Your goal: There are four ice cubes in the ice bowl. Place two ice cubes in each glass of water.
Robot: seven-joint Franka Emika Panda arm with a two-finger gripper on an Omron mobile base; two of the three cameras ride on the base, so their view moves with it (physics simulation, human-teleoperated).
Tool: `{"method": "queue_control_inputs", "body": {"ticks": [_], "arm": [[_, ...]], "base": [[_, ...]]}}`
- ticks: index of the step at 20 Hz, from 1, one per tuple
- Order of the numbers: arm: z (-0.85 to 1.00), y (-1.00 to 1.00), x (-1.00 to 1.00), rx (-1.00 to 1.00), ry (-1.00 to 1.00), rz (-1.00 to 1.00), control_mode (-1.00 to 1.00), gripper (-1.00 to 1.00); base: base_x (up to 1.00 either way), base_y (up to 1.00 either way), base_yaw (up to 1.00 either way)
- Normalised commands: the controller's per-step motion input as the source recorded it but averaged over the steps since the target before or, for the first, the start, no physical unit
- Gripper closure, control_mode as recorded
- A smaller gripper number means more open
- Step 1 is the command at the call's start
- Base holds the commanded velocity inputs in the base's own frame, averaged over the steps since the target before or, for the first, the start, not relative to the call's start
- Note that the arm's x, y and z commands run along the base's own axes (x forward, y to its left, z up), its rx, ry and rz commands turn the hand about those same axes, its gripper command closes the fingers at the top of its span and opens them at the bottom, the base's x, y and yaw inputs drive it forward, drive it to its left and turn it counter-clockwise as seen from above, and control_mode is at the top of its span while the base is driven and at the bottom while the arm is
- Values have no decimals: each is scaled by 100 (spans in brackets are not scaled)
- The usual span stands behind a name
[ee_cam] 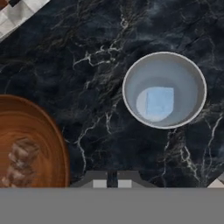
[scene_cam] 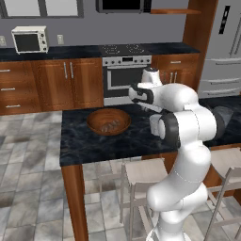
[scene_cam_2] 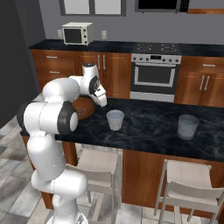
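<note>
Dark veined marble counter [ee_cam: 65,48] carries a translucent grey-white tumbler [ee_cam: 164,90] with one pale blue ice cube [ee_cam: 159,101] inside, above-right of the shut, empty claw [ee_cam: 112,180]; beside it, the reddish-brown wooden bowl [ee_cam: 39,131] holds cubes [ee_cam: 19,164]. Another tumbler [scene_cam_2: 188,126] stands well apart.

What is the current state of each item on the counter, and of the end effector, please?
ice bowl: upright on the counter, cubes inside.
near glass of water: upright, one ice cube inside.
far glass of water: upright; contents too unclear to tell.
end effector: shut, above the counter between bowl and near glass, nothing visibly held.
</note>
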Motion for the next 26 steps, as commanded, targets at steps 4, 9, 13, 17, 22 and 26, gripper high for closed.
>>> {"method": "queue_control_inputs", "body": {"ticks": [4, 9, 13, 17, 22, 26], "arm": [[20, 66, -20, 3, 0, 3, -100, -100], [2, 59, -6, 2, 3, 1, -100, -100], [0, 54, 9, 0, 10, 0, -100, -100], [0, 48, 13, 0, 15, 6, -100, -100], [-14, 56, 14, 0, 13, 6, -100, -100], [-34, 53, 25, 0, 7, 4, -100, -100]], "base": [[0, 0, 0], [0, 0, 0], [0, 0, 0], [0, 0, 0], [0, 0, 0], [0, 0, 0]]}}
